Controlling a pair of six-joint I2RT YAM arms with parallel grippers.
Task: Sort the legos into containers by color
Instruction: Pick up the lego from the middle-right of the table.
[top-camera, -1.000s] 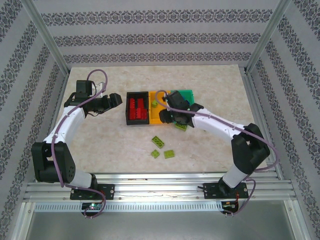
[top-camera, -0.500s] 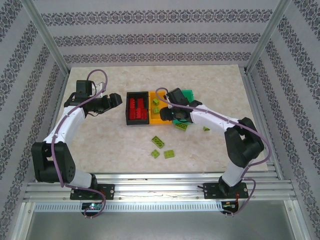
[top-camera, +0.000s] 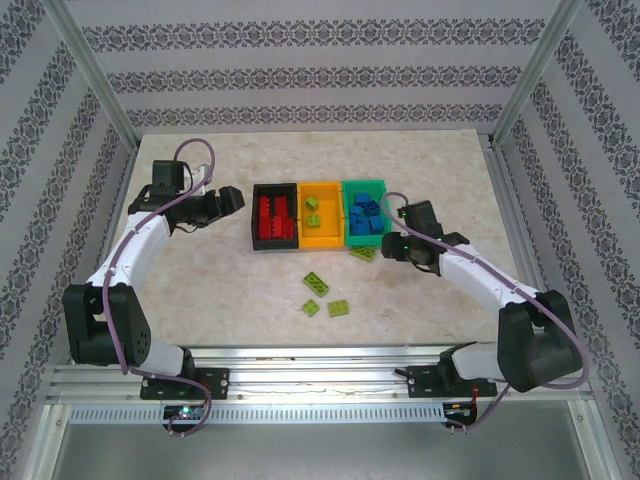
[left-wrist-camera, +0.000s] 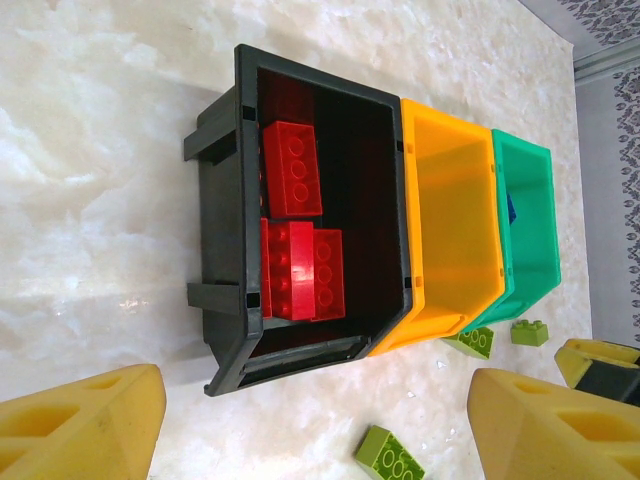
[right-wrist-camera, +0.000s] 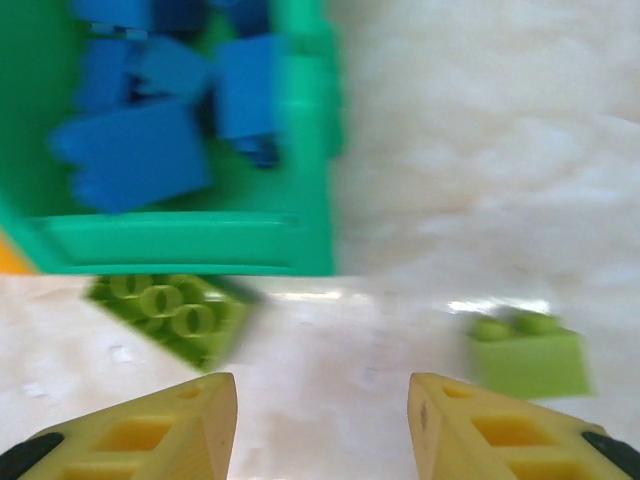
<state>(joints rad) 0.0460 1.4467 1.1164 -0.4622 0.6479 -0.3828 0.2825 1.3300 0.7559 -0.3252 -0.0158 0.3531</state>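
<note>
Several studded lime legos (top-camera: 316, 283) loose by containers (top-camera: 322, 244), left tool (left-wrist-camera: 312, 428), right tool (right-wrist-camera: 322, 425) spread

Empty and spread wide, left end effector (top-camera: 233, 198), right end effector (top-camera: 392, 248)

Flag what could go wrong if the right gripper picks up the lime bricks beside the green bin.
1. The larger lime brick lies against the green bin; the right gripper could nudge the bin while closing.
2. The small lime brick sits outside the gripper's gap, so a sideways move might knock it away.
3. The orange bin adjoins the green one; a loose drop could land among the blue bricks.
</note>
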